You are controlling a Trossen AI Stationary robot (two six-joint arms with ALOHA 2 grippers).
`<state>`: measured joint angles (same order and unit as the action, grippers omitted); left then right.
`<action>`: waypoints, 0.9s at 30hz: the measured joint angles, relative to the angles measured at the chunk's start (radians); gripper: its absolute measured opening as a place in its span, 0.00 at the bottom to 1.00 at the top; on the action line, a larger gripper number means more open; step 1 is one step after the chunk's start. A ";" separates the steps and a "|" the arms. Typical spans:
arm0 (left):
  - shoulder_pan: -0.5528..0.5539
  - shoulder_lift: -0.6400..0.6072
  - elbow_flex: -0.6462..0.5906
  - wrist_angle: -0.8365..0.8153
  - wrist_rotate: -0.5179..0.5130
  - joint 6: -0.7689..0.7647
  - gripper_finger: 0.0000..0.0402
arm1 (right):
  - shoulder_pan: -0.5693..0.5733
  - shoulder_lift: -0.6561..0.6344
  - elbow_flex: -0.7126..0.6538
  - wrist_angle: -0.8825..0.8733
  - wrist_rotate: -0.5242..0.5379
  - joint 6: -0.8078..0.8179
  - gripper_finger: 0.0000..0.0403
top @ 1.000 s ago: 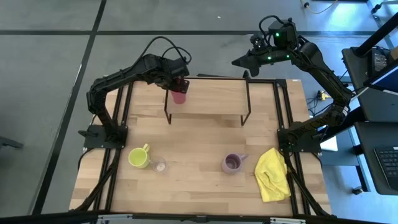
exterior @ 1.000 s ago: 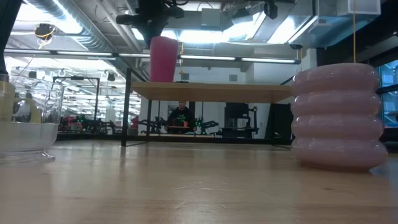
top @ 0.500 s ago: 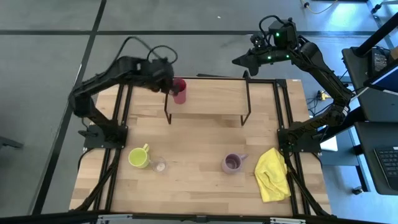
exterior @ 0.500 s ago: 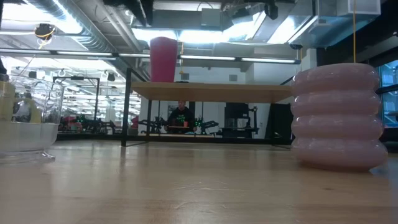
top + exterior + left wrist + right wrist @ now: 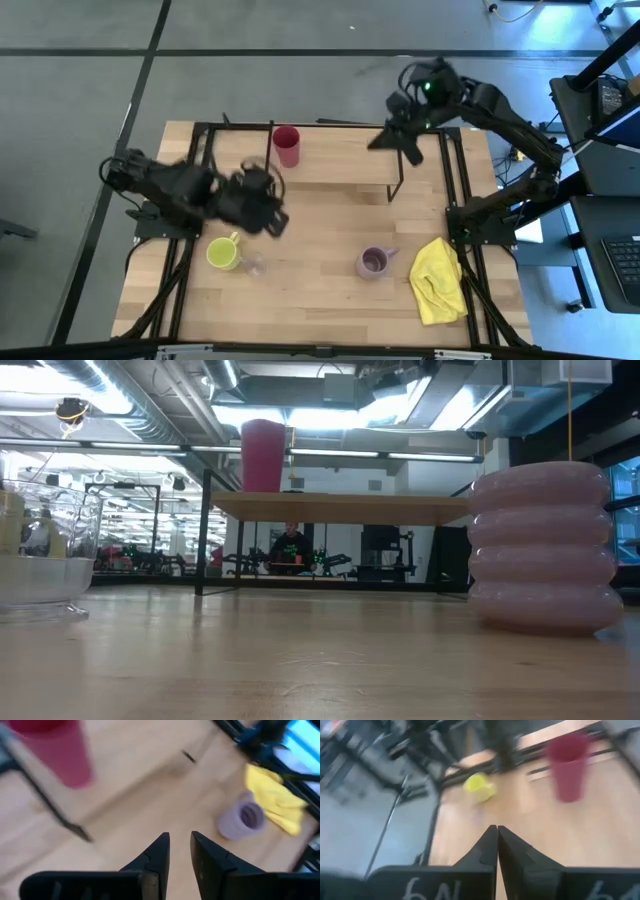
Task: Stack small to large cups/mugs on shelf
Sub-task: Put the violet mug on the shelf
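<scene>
With the tall red plastic cup [image 5: 287, 146] already standing upright near the left end of the low light-wood shelf on its thin black wire frame [image 5: 340, 155], the job now is picking the next vessel off the big wooden tabletop [image 5: 310, 300]. The left gripper [image 5: 268, 212] hangs over the table just beside the yellow-green handled mug [image 5: 222, 253] and the tiny clear glass [image 5: 256, 266], which sit close together at the front left; its own camera shows its fingers [image 5: 159, 851] parted by a narrow gap with nothing between them. The right gripper [image 5: 392, 135] hovers over the right end of the shelf with its fingers pressed together and empty. The lilac ribbed handled mug [image 5: 373, 262] sits front right, near the crumpled yellow cloth [image 5: 438, 279] but not touching it. My take: since mug and glass are such tight neighbours, the left arm should come down straight and widen its fingers first, so one finger doesn't clip the glass while going for the mug, or the other way round. For the mug I'd pinch the rim on the side away from the handle. The glass looks light and slippery, so I'd go slow and centre it. Also worth planning the order now, because the red cup already claims its spot on the shelf.
</scene>
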<state>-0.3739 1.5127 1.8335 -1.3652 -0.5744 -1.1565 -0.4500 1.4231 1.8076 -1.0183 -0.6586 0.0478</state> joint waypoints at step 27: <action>-0.160 -0.004 -0.344 0.524 0.013 0.167 0.18 | 0.460 -0.021 -0.147 -0.426 0.419 0.320 0.04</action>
<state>-0.5343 1.5085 1.4895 -0.8410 -0.5610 -0.9896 0.0105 1.4017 1.6606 -1.4447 -0.2394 0.3674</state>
